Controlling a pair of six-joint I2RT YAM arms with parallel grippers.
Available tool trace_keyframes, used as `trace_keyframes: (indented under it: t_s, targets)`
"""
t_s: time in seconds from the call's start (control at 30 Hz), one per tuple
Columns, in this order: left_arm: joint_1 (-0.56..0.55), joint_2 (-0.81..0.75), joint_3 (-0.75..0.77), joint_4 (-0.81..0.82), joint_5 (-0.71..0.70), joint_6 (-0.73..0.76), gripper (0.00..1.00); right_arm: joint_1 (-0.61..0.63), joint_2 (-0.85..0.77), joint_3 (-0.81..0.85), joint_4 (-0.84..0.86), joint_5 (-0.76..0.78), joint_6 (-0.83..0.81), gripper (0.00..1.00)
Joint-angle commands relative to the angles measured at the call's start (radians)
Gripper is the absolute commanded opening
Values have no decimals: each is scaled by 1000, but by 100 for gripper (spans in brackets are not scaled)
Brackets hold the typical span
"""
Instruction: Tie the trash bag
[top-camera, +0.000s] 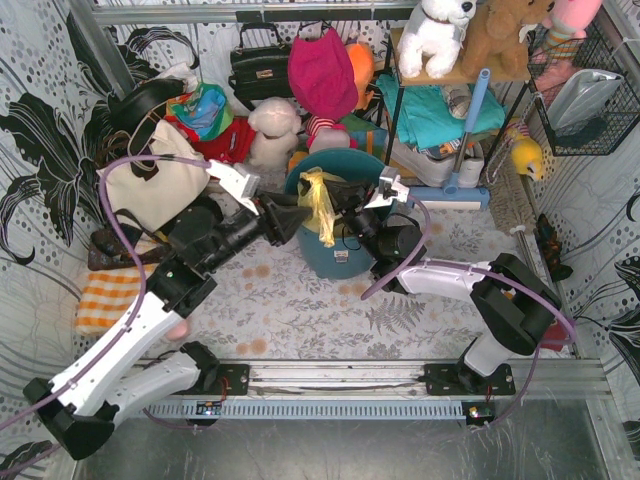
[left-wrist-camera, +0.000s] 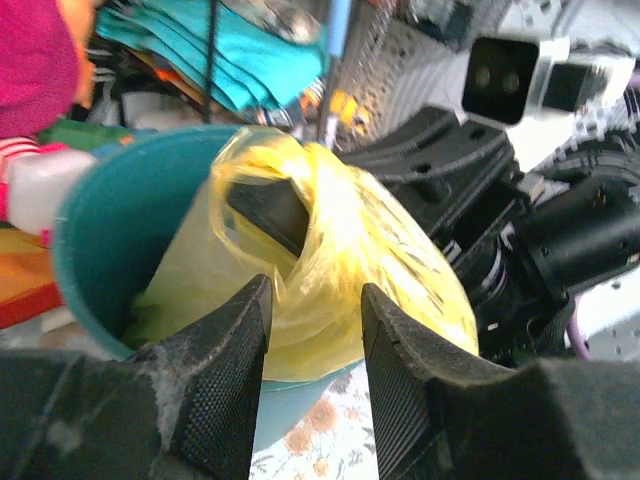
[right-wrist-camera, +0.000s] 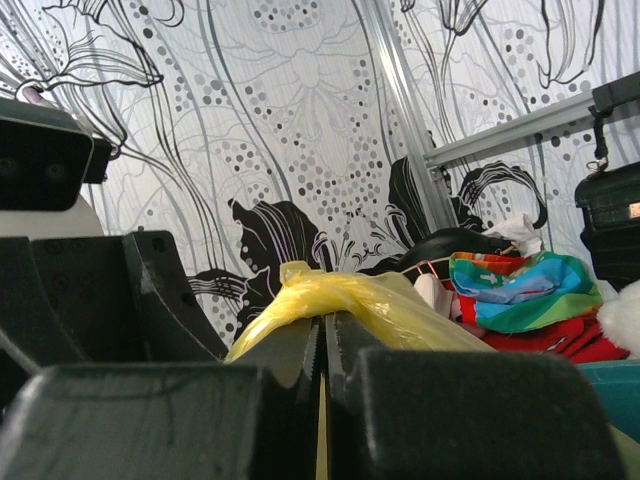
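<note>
The yellow-green trash bag (top-camera: 319, 205) sits in a round teal bin (top-camera: 352, 258) at the table's middle back. Its top is pulled up into a bunched strip. My right gripper (top-camera: 340, 196) is shut on the bag's gathered plastic (right-wrist-camera: 340, 298), which drapes over the closed fingertips. My left gripper (top-camera: 296, 218) is open just left of the bag. In the left wrist view its fingers (left-wrist-camera: 235, 360) straddle empty space in front of the bag (left-wrist-camera: 350, 260) and the bin's rim (left-wrist-camera: 90, 215). The right arm's black body (left-wrist-camera: 470, 190) stands close to the right of the bag.
A cream canvas tote bag (top-camera: 160, 185) lies at back left, with an orange-striped cloth (top-camera: 105, 300) in front. Soft toys, a black handbag (top-camera: 260, 65) and a shelf (top-camera: 440, 110) crowd the back. A wire basket (top-camera: 590, 95) hangs at right.
</note>
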Motion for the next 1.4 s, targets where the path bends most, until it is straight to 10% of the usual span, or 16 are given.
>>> trace_keyframes:
  t_s: [0.0, 0.23, 0.57, 1.07, 1.37]
  targets:
    - [-5, -72, 16, 74, -184, -77, 50, 6, -17, 39, 105, -44, -8, 0]
    - [-3, 32, 147, -24, -398, -323, 55, 6, -20, 37, 106, -58, -2, 0]
    - [40, 155, 209, -7, -282, -420, 56, 6, -23, 34, 105, -62, -1, 0]
    - [100, 152, 183, 50, -109, -469, 0, 6, -22, 30, 105, -47, -6, 0]
    - [101, 155, 221, 67, -93, -448, 0, 6, -32, 22, 106, -37, -11, 0]
